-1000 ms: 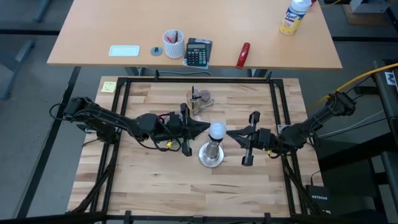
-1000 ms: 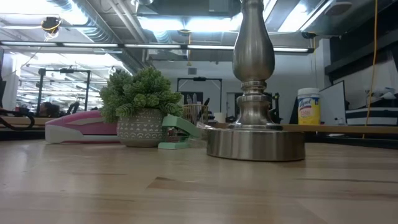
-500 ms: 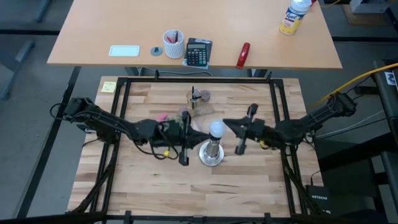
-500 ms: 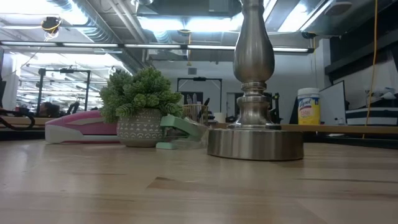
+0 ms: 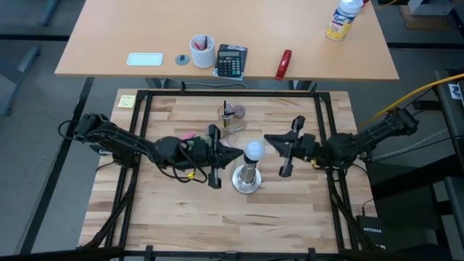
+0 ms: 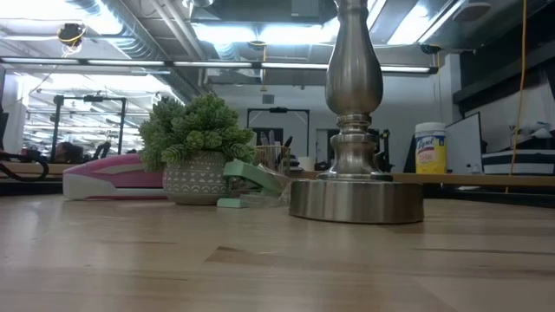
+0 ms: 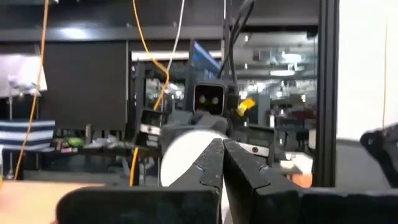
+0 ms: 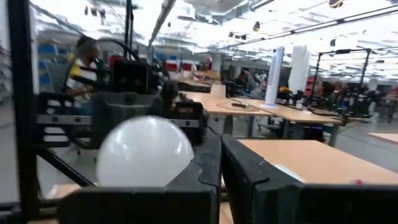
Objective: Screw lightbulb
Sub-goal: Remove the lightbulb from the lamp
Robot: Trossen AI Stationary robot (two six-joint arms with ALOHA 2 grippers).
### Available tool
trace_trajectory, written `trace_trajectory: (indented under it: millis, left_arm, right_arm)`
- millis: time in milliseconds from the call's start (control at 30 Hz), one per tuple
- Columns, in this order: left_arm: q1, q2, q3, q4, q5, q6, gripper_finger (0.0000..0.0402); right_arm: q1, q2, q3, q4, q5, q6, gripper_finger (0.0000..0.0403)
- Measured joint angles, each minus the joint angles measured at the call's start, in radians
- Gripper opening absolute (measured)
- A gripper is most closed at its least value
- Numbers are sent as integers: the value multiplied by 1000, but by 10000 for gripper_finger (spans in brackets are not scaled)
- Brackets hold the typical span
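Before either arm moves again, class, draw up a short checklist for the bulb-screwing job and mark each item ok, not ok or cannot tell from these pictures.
1. Lightbulb sits on top of the stand: ok.
2. Stand upright, its base flat on the table: ok, as the low view shows.
3. Bulb screwed fully home: cannot tell; the socket is hidden under the globe.
4. Left gripper shut, beside the bulb and not gripping it: ok.
5. Right gripper shut, on the bulb's other side, holding nothing: ok.
6. Plant pot and stapler stand clear of the stand: ok.

The word "Lysol" can just be read on the white canister (image 6: 430, 147) in the background.
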Motion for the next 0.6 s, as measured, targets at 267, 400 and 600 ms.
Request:
trace_trajectory:
  millis: [267,400,600]
  left_arm:
    - [12,-1,0,59,-97,79,1]
    - [47,-1,0,36,-119,27,1]
    - [83,-1,0,-62,-104,-78,1]
  right_arm:
    - [126,-46,0,0,-21,0,17]
    - [168,-23,0,1,-23,0,17]
    - [171,39,0,5,-6,-1,17]
